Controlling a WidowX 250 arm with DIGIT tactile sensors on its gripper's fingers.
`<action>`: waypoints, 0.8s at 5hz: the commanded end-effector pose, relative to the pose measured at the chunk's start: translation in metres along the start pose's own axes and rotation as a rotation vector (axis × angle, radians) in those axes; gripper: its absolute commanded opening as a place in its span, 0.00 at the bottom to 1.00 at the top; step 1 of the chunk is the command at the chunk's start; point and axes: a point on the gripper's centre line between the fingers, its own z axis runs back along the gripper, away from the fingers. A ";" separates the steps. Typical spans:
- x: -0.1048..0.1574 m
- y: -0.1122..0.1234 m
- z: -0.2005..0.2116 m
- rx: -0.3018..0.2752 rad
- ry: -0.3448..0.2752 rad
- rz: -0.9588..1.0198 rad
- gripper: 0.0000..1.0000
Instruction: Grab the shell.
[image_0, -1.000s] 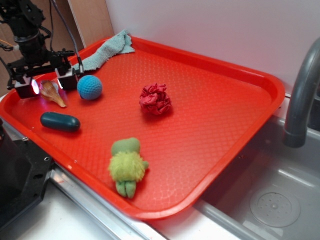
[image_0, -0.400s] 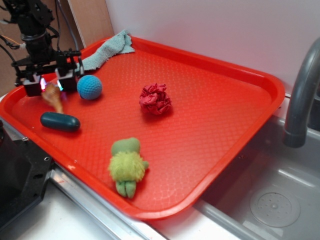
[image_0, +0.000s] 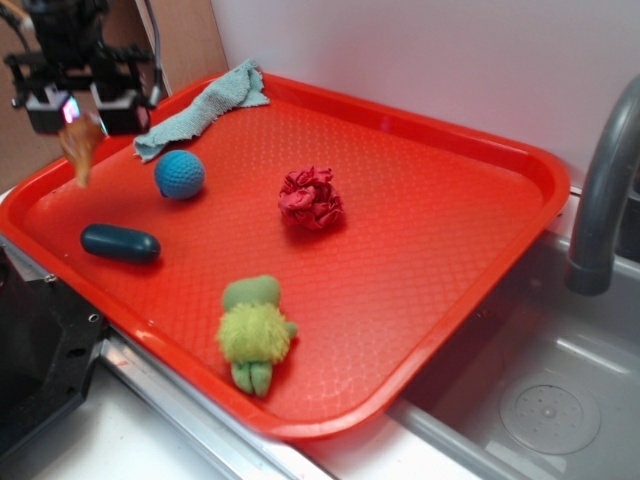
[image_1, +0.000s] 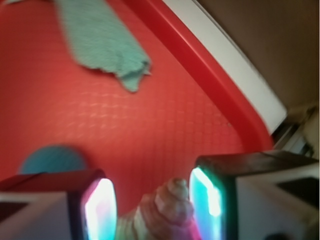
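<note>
tool clamping shell — clear above tray

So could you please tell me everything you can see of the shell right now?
The shell is a small tan-and-cream spiral conch with ridged whorls. It hangs clear of the red tray, pointed end down, its wide end clamped between the lit fingers of the hand. Nothing else touches it. In the wrist view it is blurred.
</note>
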 end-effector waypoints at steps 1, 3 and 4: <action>0.012 -0.040 0.092 -0.040 -0.116 -0.388 0.00; 0.017 -0.079 0.130 -0.090 -0.103 -0.561 0.00; 0.011 -0.080 0.136 -0.200 -0.047 -0.617 0.00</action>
